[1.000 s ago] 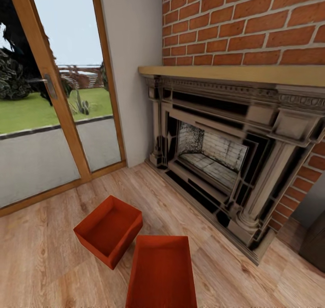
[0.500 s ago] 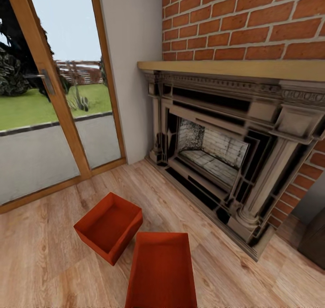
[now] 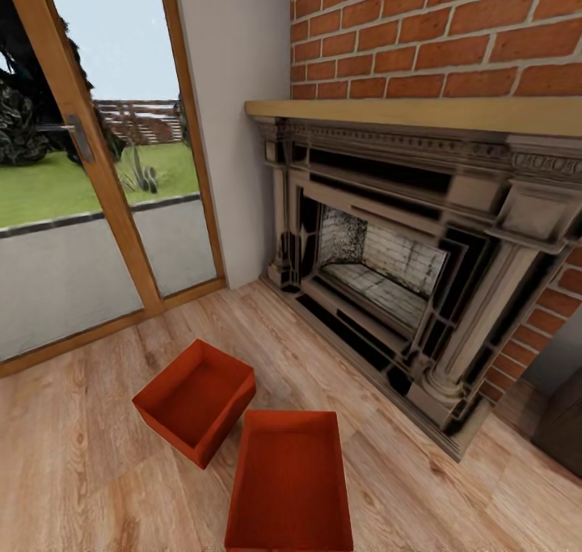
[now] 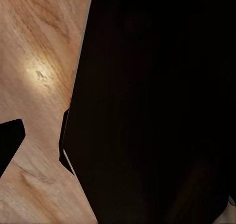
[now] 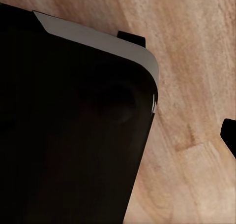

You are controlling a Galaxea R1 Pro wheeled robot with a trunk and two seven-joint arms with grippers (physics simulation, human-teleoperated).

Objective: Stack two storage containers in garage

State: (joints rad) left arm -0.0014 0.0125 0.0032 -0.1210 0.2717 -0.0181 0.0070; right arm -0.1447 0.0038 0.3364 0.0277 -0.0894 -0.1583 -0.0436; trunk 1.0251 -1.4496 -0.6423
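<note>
Two red-orange open-topped storage containers sit on the light wood plank floor of the living room, in front of the fireplace. The farther container is turned at an angle. The nearer container lies lengthwise toward me and almost touches the other's corner. Both look empty. Each wrist view looks down at plank floor past a large dark body part. A small black fingertip pokes in at the edge of the left wrist view, and another fingertip at the edge of the right wrist view. How the jaws stand is unclear.
An ornate fireplace under red brick stands to the right of the containers. Wood-framed glass doors fill the left wall. A dark piece of furniture is at the far right edge. Open plank floor lies left of the containers.
The whole head view has shifted slightly, so the camera moved. The containers lie as before.
</note>
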